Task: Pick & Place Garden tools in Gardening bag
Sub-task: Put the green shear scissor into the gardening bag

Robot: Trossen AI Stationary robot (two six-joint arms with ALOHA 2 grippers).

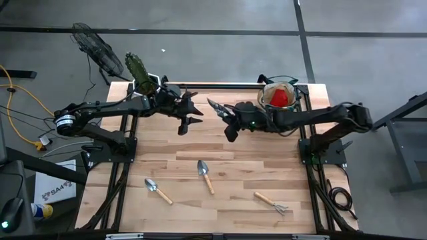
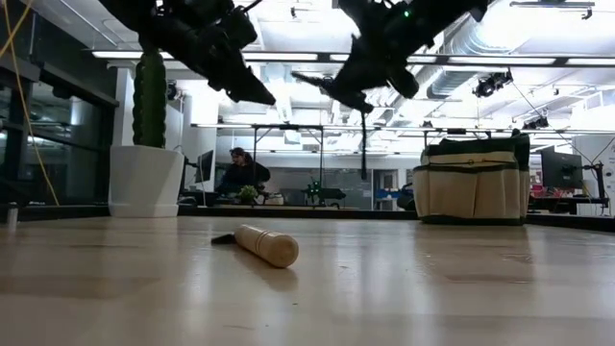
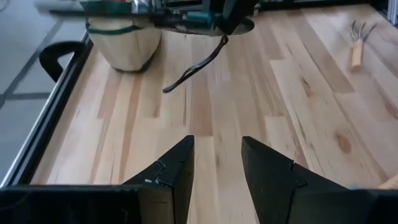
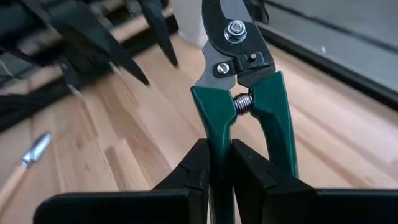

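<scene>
My right gripper (image 1: 230, 123) is above the table's far middle, shut on a green-handled pruner (image 1: 217, 109) whose blades (image 4: 214, 18) point toward the left arm. A thin dark strap (image 3: 193, 68) hangs under it. My left gripper (image 1: 190, 115) hovers open just to the pruner's left, with nothing between its fingers (image 3: 177, 171). The tan gardening bag (image 1: 279, 95) stands at the far right with a red piece inside. Two trowels (image 1: 157, 190) (image 1: 205, 175) and a rake (image 1: 272, 202) lie flat on the near half of the table. My right gripper pinches one of the pruner's green handles (image 4: 214, 134) between its two fingers, below the spring. The other handle (image 4: 280, 130) stands free outside the fingers. The fingers lie along the handle, slanting down toward the table's left. The pruner is lifted clear, blades ahead of the fingertips.
A cactus in a white pot (image 1: 145, 83) stands at the far left corner, close behind the left arm. A black rail (image 3: 56, 56) runs along the table's far edge. A person sits in the room beyond the table (image 2: 240, 173).
</scene>
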